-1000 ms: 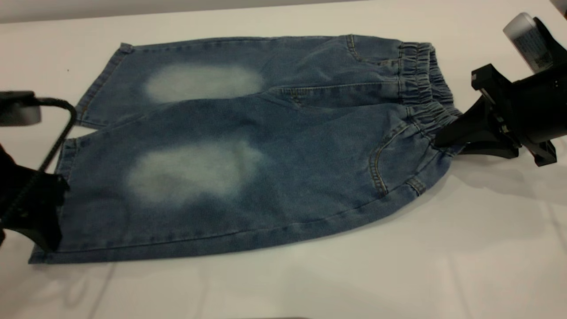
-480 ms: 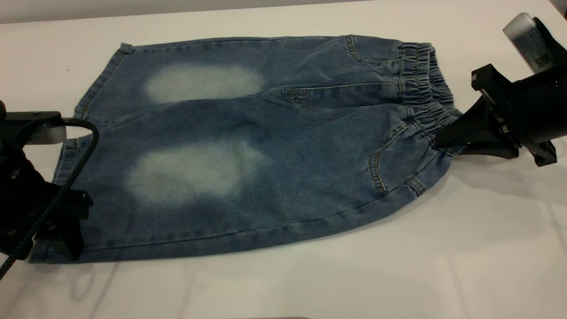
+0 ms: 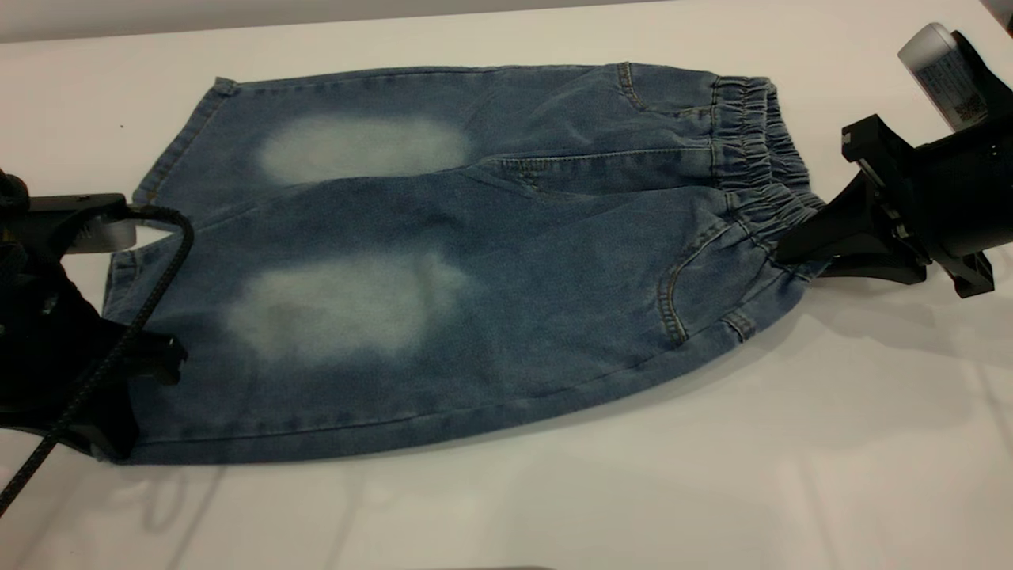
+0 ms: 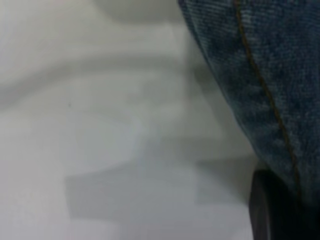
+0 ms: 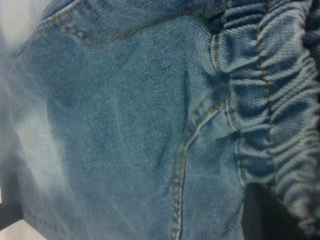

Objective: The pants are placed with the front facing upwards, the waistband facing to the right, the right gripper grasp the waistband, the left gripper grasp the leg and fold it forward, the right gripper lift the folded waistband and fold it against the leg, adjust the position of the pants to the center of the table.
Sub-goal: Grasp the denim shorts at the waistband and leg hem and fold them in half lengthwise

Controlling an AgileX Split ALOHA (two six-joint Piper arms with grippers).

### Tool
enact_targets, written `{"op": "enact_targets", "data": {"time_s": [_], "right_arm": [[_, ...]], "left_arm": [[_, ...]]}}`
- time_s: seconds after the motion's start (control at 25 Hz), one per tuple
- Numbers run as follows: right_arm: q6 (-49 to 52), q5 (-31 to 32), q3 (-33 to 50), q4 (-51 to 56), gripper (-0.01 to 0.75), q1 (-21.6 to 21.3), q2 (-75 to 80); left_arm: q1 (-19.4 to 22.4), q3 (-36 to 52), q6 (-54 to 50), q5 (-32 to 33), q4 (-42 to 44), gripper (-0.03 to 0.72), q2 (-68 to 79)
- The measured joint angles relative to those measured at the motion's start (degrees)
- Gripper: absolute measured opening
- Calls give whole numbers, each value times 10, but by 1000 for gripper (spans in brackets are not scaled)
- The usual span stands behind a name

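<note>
The blue denim pants [image 3: 491, 261] lie front up on the white table [image 3: 633, 491], legs to the left. The gathered waistband [image 3: 752, 150] points right. My right gripper [image 3: 795, 245] is shut on the waistband's near corner. In the right wrist view a dark finger [image 5: 260, 215] sits under the puckered waistband [image 5: 270, 100]. My left gripper [image 3: 115, 439] is at the near leg's hem corner, shut on it and covering that corner. In the left wrist view the stitched hem [image 4: 270, 75] hangs just above the table, over a dark finger [image 4: 262, 210].
A black cable [image 3: 119, 332] runs across the left arm over the near leg's hem. The right arm carries a silver-white cylinder [image 3: 942, 71] at the table's far right. Bare tabletop stretches in front of the pants; the table's back edge [image 3: 316, 20] lies behind them.
The left gripper came in from the left onto the near leg's hem corner and drew it rightward. The pants' near edge shifted slightly back. The right gripper held still.
</note>
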Motion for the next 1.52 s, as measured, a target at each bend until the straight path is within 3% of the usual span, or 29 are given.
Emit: {"op": "enact_targets", "data": {"time_s": [0.16,0.52,0.76,1.16,1.52], "right_arm": [[0,2,0,-7,41,0,-4],[0,5,46,-22,41,0,-103],[0,3,103,-24,41,0,-184],[-2,-21,102,-30,41,0,-230],[22,-114,40,-27,41,0,-214]], "left_arm": [[2,1,0,4,13,53,-22],[4,6,1,140,5,52,-219],[-42,9,23,210,-48,52,-354],[-56,-5,23,165,-32,52,-386],[-54,-155,25,136,1,52,-221]]}}
